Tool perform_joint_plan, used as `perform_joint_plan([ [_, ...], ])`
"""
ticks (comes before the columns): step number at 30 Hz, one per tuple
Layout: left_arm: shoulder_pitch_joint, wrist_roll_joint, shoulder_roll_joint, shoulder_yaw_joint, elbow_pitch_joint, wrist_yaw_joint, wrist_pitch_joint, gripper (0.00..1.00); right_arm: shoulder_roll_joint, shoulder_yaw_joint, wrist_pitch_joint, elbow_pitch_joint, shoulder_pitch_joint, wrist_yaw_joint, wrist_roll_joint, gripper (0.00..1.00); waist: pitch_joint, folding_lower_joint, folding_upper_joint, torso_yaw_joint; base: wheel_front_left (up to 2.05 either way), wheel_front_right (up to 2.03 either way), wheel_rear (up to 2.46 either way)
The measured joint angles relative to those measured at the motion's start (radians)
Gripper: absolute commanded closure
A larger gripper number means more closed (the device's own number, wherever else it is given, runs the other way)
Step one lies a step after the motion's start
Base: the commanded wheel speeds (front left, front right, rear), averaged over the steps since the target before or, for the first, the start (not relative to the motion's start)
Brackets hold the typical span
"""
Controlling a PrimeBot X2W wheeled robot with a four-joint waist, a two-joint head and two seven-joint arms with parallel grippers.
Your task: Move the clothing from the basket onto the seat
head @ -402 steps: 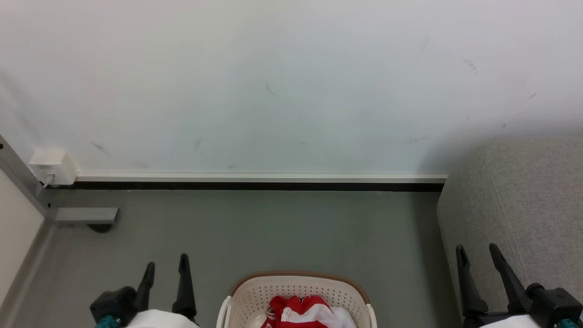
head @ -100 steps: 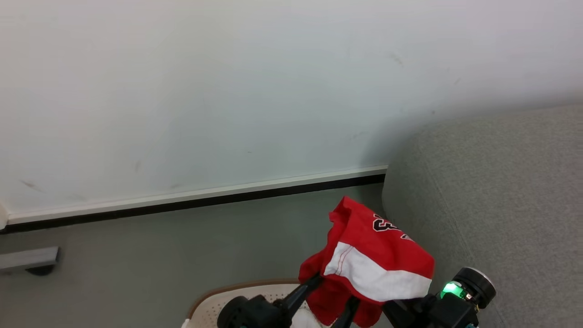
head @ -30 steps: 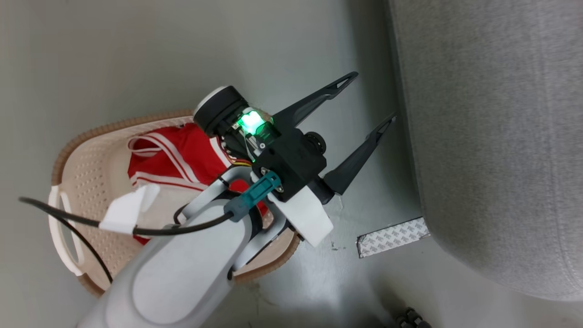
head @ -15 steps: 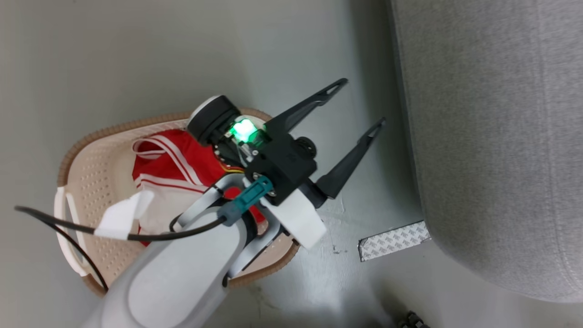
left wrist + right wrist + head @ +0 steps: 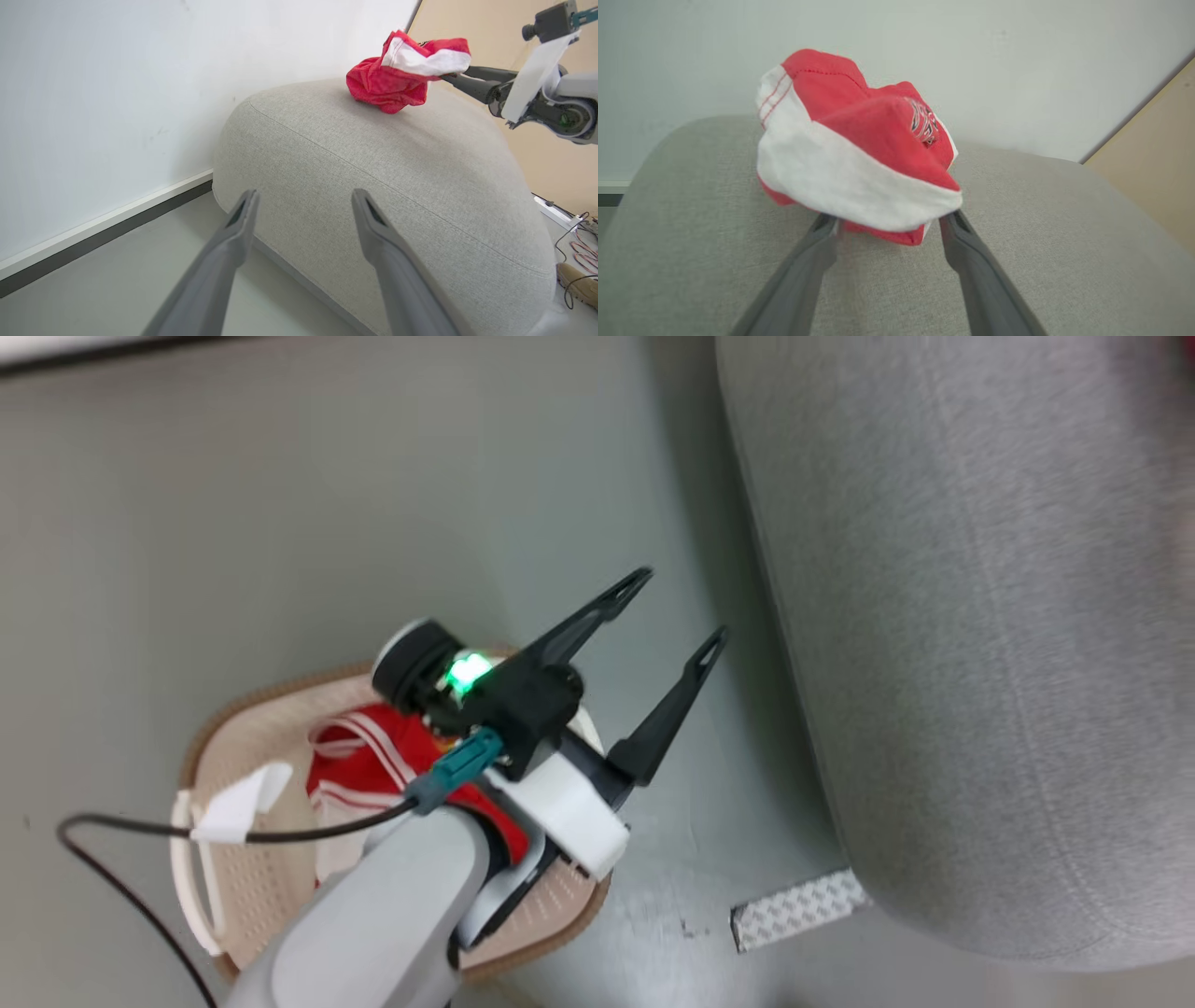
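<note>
A red and white garment of the clothing (image 5: pixel 859 140) rests on top of the grey seat (image 5: pixel 373 163), draped over the tips of my right gripper (image 5: pixel 888 218), whose jaws stand apart, open. The left wrist view shows that garment (image 5: pixel 402 70) with the right gripper (image 5: pixel 451 77) at its side. More red clothing (image 5: pixel 373 756) lies in the cream basket (image 5: pixel 271 695) on the floor. My left gripper (image 5: pixel 681 605) hangs open and empty above the basket's right edge, pointing toward the seat (image 5: pixel 934 616).
A patterned strip of tape (image 5: pixel 798 907) lies on the grey floor at the seat's foot. A black cable (image 5: pixel 121 877) with a white tag trails left of the basket. Loose wires and a tan shoe (image 5: pixel 577 280) lie beyond the seat. A white wall with a dark baseboard (image 5: pixel 93 233) stands behind.
The head camera has shifted, so the basket sits lower in view. The left gripper stays open over the basket. The garment carried beside the seat seconds ago now rests on it.
</note>
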Motion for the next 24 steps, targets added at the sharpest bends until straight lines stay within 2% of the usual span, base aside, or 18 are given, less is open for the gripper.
perform_joint_plan([
  [12, 0.222, -0.112, 0.006, 0.066, 0.088, 0.064, -0.144, 0.0, 0.089, 0.044, 0.0, -0.239, 0.317, 0.0, -0.034, 0.0, -0.247, -0.0002, 0.0, 0.026, 0.0, 0.0, 0.0],
  [19, 0.339, -0.166, -0.008, 0.119, 0.115, 0.1, -0.196, 0.0, 0.179, 0.045, 0.0, -0.417, 0.462, 0.0, -0.086, 0.0, -0.383, -0.0002, 0.0, 0.074, 0.0, 0.0, 0.0],
  [24, 0.438, -0.185, -0.012, 0.175, 0.129, 0.132, -0.212, 0.0, 0.235, 0.084, 0.0, -0.488, 0.56, 0.0, -0.116, 0.0, -0.476, -0.0002, 0.0, 0.119, 0.0, 0.0, 0.0],
])
